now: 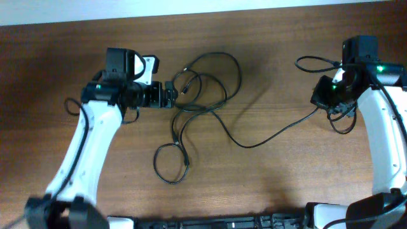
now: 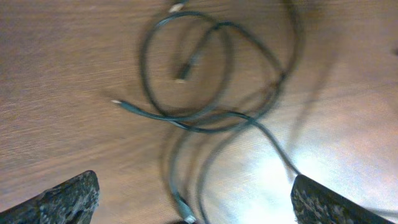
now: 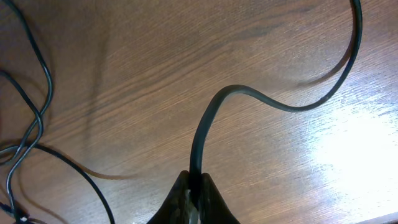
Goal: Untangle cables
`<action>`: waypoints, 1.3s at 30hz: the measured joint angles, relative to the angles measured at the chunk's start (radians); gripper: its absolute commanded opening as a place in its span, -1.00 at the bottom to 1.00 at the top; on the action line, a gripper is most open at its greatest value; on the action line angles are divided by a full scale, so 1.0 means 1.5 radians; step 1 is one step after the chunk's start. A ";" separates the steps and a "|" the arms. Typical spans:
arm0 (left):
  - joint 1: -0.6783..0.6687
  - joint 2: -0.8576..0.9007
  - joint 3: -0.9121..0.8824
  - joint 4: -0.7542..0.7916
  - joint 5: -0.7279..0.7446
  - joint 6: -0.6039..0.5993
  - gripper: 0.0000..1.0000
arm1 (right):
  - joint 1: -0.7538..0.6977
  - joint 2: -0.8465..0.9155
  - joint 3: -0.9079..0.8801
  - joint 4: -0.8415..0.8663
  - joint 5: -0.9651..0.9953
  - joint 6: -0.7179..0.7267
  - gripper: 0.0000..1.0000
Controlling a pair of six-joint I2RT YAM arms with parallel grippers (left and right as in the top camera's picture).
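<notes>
The cables [image 1: 205,81] lie as thin black cords in overlapping loops at the table's middle, with a separate small loop [image 1: 170,164] nearer the front. My left gripper [image 1: 176,93] is at the tangle's left edge. In the left wrist view its fingers [image 2: 68,199] stand wide apart above the looped cables [image 2: 211,74], holding nothing. One long cable [image 1: 267,137] runs right from the tangle to my right gripper [image 1: 320,105]. In the right wrist view that gripper [image 3: 198,194] is shut on this cable [image 3: 249,93], which arches up from the fingers.
The wooden table [image 1: 280,191] carries only the cords. A thicker black wire [image 1: 313,62] loops off the right arm at the back right. A dark rail [image 1: 210,222] runs along the front edge between the arm bases.
</notes>
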State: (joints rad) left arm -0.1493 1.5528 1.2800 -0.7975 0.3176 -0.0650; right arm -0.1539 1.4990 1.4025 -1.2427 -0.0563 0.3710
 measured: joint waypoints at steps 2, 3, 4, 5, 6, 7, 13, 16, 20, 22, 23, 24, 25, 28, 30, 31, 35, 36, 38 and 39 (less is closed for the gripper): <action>-0.042 -0.087 -0.036 0.001 -0.004 0.000 0.98 | 0.000 0.000 -0.001 -0.001 -0.010 0.000 -0.92; -0.050 -0.099 -0.060 0.002 -0.013 0.000 0.98 | 0.000 0.000 -0.002 -0.002 -0.013 0.000 -0.92; -0.057 -0.098 -0.090 0.002 -0.021 0.000 0.97 | 0.000 0.000 -0.002 -0.002 -0.018 -0.001 -0.92; -0.062 -0.098 -0.119 0.005 -0.026 0.000 0.98 | 0.000 0.000 -0.002 -0.002 -0.027 0.000 -0.92; -0.067 -0.098 -0.141 0.021 -0.027 0.000 0.97 | 0.000 0.000 -0.002 0.001 -0.038 0.000 -0.92; -0.078 -0.098 -0.158 0.036 -0.025 0.000 0.98 | 0.000 0.000 -0.002 0.010 -0.052 0.000 -0.92; -0.141 -0.018 -0.163 0.075 -0.040 0.001 0.85 | 0.000 0.000 -0.002 0.026 -0.075 0.000 -0.92; -0.162 0.092 -0.167 0.120 -0.119 0.003 0.45 | 0.000 0.000 -0.003 0.028 -0.077 0.000 -0.92; -0.164 0.148 -0.169 0.166 -0.189 0.005 0.53 | 0.000 0.000 -0.004 0.032 -0.077 0.000 -0.92; -0.167 0.152 -0.169 0.178 -0.196 0.007 0.56 | 0.000 0.000 -0.004 0.036 -0.077 0.000 -0.90; -0.168 0.169 -0.169 0.186 -0.200 0.005 0.15 | 0.000 0.000 -0.004 0.036 -0.078 0.000 -0.70; -0.169 0.181 -0.167 0.199 -0.213 0.008 -0.78 | 0.000 0.000 -0.004 0.042 -0.079 -0.001 -0.70; -0.169 0.184 -0.166 0.203 -0.221 0.008 -1.00 | 0.000 0.000 -0.004 0.045 -0.080 0.002 -0.70; -0.168 0.195 -0.151 0.206 -0.234 0.008 -1.00 | 0.000 0.000 -0.005 0.072 -0.080 0.001 0.07; -0.144 0.207 -0.120 0.158 -0.229 0.008 -1.00 | 0.000 0.000 -0.005 0.073 -0.082 0.000 0.51; -0.129 0.210 -0.109 0.149 -0.223 0.008 -1.00 | 0.000 0.000 -0.007 0.073 -0.092 -0.002 0.69; -0.092 0.209 -0.070 0.145 -0.142 0.007 -1.00 | 0.099 0.000 -0.120 0.095 -0.211 0.016 0.80; -0.092 0.209 -0.070 0.143 -0.130 0.007 -1.00 | 0.170 -0.002 -0.185 0.179 -0.224 0.046 0.80; -0.092 0.209 -0.069 0.142 -0.113 0.007 -0.92 | 0.232 -0.004 -0.254 0.280 -0.229 0.118 -0.10; -0.092 0.209 -0.069 0.142 -0.109 0.007 -0.60 | 0.302 -0.001 -0.344 0.414 -0.234 0.174 -0.79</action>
State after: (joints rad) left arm -0.2874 1.8656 1.1767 -0.5846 0.1539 -0.0544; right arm 0.2985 1.4975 0.8860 -0.6212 -0.4080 0.6327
